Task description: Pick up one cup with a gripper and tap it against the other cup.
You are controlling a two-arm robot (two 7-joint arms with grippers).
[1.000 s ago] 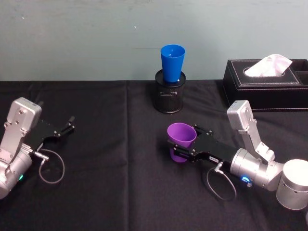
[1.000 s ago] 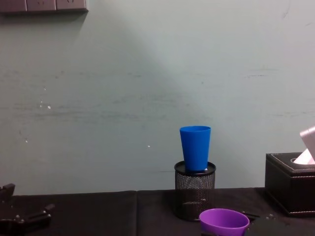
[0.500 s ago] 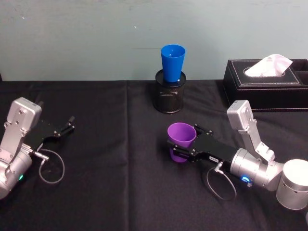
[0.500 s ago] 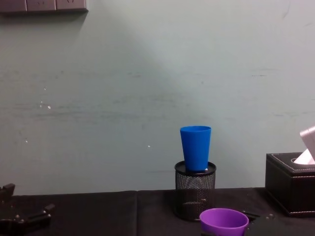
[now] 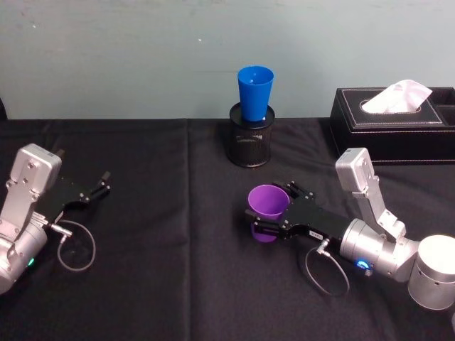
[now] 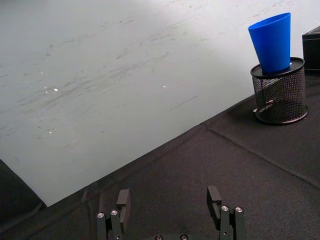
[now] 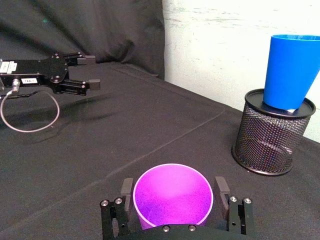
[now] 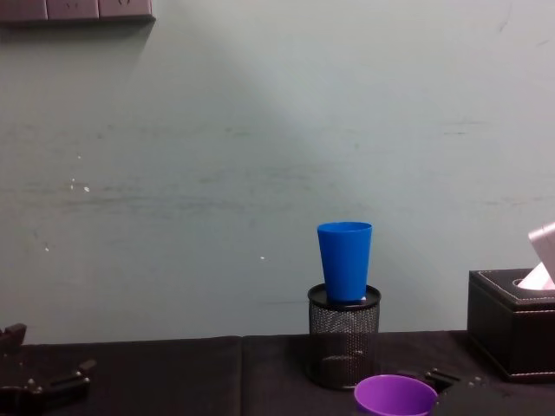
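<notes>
Purple cup (image 5: 268, 206) sits upright between my right gripper's (image 5: 264, 219) jaws, which stand clear of its sides, at 5 o'clock from the blue cup (image 5: 255, 92) in the mesh holder (image 5: 249, 145). Left gripper (image 5: 99, 186) hovers open above the desk (image 5: 170, 270).

— How is the scene lit?

— Soft, even room light is seen throughout; the pale wall (image 8: 260, 173) is brightly lit, with a dimmer band toward its upper right in the chest view.

— Are shadows cast?

— A faint shadow is thrown on the black bench (image 5: 178, 284) beneath the left pincer (image 7: 87, 72) in the right wrist view. Detail is swallowed by the dark cloth.

— Any glare or blur?

— A mild sheen is seen on the blue cup (image 5: 255, 92); the purple cup (image 7: 173, 202) is rendered over-saturated, almost glowing. Focus is kept fairly sharp.
</notes>
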